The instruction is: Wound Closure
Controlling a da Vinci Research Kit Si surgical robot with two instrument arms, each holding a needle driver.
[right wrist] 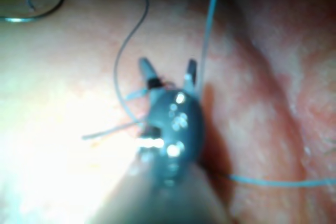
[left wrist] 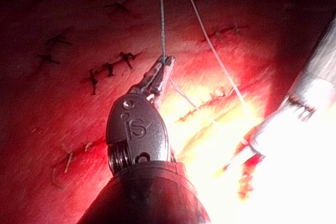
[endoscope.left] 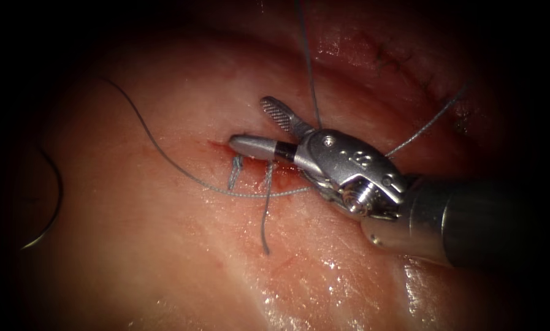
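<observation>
My right tool (endoscope.left: 250, 122) comes in from the right and hovers over the cut (endoscope.left: 222, 146) with its jaws open and nothing between them. One jaw lies along the cut; the other points up and left. Stitch ends (endoscope.left: 267, 184) hang below the cut, and a long thread (endoscope.left: 189, 176) curves across the tissue (endoscope.left: 164, 270) on the left. The curved needle (endoscope.left: 59, 196) lies free on the tissue far left, held by neither tool. My left tool (left wrist: 165, 64) is shut on a taut thread strand (left wrist: 161, 19). That strand (endoscope.left: 308, 61) rises from beside the right tool's jaws.
An older stitched line (endoscope.left: 403, 61) runs across the tissue at the upper right, and several more dark stitches (left wrist: 107, 69) lie around the left tool. Another thread strand (endoscope.left: 428, 122) stretches off to the right. Red fluid (endoscope.left: 195, 153) stains the cut's edges.
</observation>
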